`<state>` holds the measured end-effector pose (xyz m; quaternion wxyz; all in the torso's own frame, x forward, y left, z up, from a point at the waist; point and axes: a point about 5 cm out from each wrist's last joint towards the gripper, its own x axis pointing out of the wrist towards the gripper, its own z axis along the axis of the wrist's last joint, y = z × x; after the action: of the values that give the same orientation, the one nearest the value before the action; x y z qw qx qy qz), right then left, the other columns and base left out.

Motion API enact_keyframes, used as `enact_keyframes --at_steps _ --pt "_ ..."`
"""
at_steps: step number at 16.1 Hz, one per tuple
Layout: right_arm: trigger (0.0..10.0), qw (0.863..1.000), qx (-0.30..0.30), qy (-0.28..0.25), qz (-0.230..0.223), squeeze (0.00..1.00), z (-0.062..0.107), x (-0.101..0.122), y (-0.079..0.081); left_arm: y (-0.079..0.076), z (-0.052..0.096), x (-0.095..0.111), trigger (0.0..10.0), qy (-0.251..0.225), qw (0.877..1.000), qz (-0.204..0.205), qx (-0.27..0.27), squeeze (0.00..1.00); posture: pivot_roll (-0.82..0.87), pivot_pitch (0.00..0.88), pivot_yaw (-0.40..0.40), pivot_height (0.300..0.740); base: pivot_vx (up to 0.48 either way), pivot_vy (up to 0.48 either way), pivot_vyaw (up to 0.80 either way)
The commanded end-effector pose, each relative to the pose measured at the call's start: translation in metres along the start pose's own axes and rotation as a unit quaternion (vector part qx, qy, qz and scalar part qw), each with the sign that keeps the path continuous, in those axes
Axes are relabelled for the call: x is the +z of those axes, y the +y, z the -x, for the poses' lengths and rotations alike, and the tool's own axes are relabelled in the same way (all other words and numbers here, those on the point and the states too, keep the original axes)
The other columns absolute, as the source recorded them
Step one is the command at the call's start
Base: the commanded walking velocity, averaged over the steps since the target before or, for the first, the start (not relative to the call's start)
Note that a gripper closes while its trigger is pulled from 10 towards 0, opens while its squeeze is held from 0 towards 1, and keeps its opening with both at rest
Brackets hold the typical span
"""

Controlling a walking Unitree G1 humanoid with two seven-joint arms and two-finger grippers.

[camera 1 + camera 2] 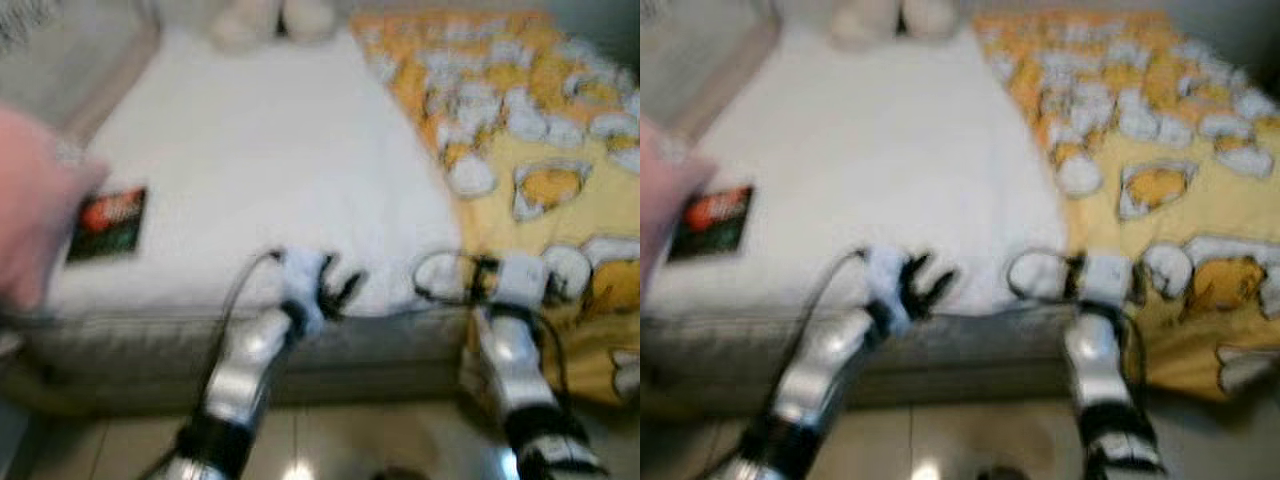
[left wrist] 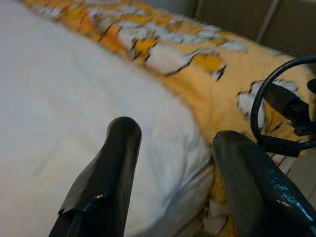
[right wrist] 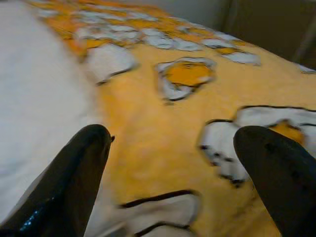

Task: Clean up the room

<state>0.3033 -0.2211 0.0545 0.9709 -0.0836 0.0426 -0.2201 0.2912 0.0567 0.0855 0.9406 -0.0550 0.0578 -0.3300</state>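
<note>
One dark packet (image 1: 108,222), blurred past reading, lies flat on the bed's white sheet (image 1: 270,160), near its left edge. My left gripper (image 2: 173,163) and right gripper (image 3: 170,158) hover open and empty over the near bed edge, the left beside the yellow patterned blanket (image 1: 540,130), the right over it. One pink blur (image 1: 30,210), cut off at far left, I cannot identify.

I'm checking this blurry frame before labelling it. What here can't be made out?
- Dark packet on the white sheet: print unreadable, head views blurred.
- Pale shapes at the bed's far end: cut by the top edge.
- Pink blur, left edge: too close to identify.
- Right gripper over the yellow blanket: head views hide its fingers.
</note>
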Motion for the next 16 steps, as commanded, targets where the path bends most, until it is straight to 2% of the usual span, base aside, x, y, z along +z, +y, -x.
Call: enact_keyframes --at_steps 1,5,9,10,12,14,15,16 --pt "10.0 1.0 0.01 -0.021 -0.013 0.0 -0.001 0.011 0.011 0.01 0.006 0.003 10.0 -0.003 1.0 -0.02 0.009 0.0 -0.02 0.044 0.041 0.74 0.48 0.0 0.0" --pt "10.0 1.0 -0.018 -0.004 -0.015 0.0 0.006 -0.002 -0.004 0.001 0.005 0.001 10.0 0.003 0.999 -0.032 -0.031 0.0 -0.04 0.062 0.057 0.74 0.48 0.0 -0.62" --pt "10.0 0.999 -0.029 0.013 -0.011 0.0 0.01 -0.01 -0.009 -0.001 0.006 -0.002 10.0 0.01 0.999 -0.034 -0.037 0.0 -0.04 0.085 0.066 0.74 0.48 0.0 -0.55" --pt "10.0 0.999 -0.029 0.02 -0.008 0.0 0.01 -0.012 -0.01 0.002 0.007 -0.002 10.0 0.011 0.999 -0.04 -0.019 0.0 -0.04 0.095 0.07 0.74 0.0 0.0 0.0" --pt "10.0 0.999 -0.004 0.045 -0.021 0.0 0.012 -0.019 -0.004 0.006 0.013 -0.003 10.0 0.024 0.999 -0.039 0.009 0.0 0.0 0.15 0.083 0.74 0.0 0.0 0.0" --pt "10.0 0.995 0.034 0.088 -0.043 0.0 0.016 -0.029 0.013 0.011 0.028 0.0 10.0 0.026 0.999 -0.036 0.029 0.0 0.05 0.207 0.096 0.74 0.0 0.0 0.0" --pt "10.0 0.994 0.035 0.089 -0.045 0.0 0.017 -0.029 0.015 0.011 0.031 0.002 10.0 0.025 0.999 -0.037 0.03 0.0 0.05 0.207 0.096 0.74 0.0 0.0 0.0" --pt "10.0 0.993 0.04 0.099 -0.049 0.0 0.019 -0.031 0.021 0.012 0.041 0.009 10.0 0.019 0.998 -0.043 0.033 0.0 0.08 0.242 0.104 0.74 0.0 0.0 0.0"
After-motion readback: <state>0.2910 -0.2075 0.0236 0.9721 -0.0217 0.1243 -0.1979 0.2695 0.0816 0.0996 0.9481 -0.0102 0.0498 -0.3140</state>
